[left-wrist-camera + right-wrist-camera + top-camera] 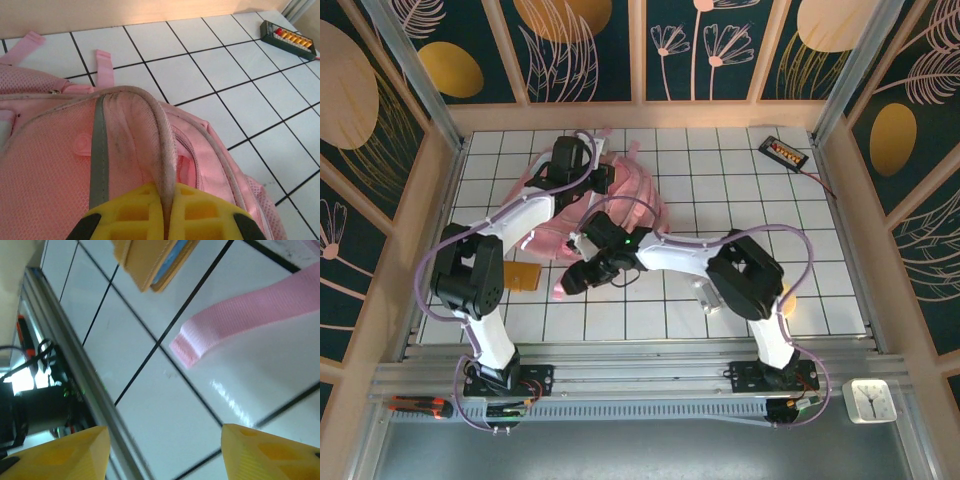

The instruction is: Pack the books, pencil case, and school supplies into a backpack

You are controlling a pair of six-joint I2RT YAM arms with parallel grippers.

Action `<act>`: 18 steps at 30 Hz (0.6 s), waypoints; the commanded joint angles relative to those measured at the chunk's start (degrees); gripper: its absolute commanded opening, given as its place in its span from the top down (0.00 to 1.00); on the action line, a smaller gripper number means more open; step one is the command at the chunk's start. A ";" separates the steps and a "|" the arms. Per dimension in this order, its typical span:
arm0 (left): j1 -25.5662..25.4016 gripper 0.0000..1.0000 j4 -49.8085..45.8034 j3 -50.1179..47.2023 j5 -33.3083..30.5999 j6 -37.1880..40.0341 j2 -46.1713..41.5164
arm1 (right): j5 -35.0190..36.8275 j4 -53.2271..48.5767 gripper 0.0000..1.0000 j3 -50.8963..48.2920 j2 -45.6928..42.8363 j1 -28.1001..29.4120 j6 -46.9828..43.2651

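Evidently the left gripper [167, 196] is pinched tight on a pale, grubby band [162, 135] of the backpack [50, 165], holding it up in an arch; whether that band is the rim of the opening or a carry loop I cannot tell. From above, the backpack [630, 195] lies centre-left on the table [750, 210], with the left gripper [582, 170] over its top; the right gripper [570, 282] is low at its near side. In the right wrist view the right gripper [165, 452] stands about half open with nothing between the fingers; bare tile lies under it, the free end of a pink strap [235, 322] just ahead, and the pad [147, 260], orange and flat, beyond that. From above, the pad [523, 277] sits just left of the right gripper, apart from the backpack.

I judge the step to be fetching the pad. To do it well, carry the right gripper past the strap end so the fingers straddle the pad alone; catching the strap would likely drag the backpack. The pad is thin, so come in low at an edge and close gently; a flat press from above may only skid it. The left should hold its lift steady, so that whatever opening it props stays reachable.
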 commanded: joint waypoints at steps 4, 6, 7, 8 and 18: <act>0.76 1.00 -0.98 4.51 -0.67 4.13 1.53 | -4.05 18.61 0.43 6.22 7.05 0.78 15.53; 0.81 1.00 -1.18 4.57 -0.55 3.93 1.36 | -3.04 19.41 0.44 7.29 8.68 0.98 17.41; 0.78 1.00 -1.14 4.43 -0.55 3.91 1.29 | -3.15 19.95 0.45 7.81 9.70 0.98 18.14; 0.82 1.00 -1.17 4.42 -0.49 3.94 1.33 | -2.94 19.79 0.45 8.31 10.53 0.98 18.83; 0.82 1.00 -0.83 3.33 -0.42 3.23 0.86 | -1.50 17.25 0.50 14.65 17.82 2.10 21.33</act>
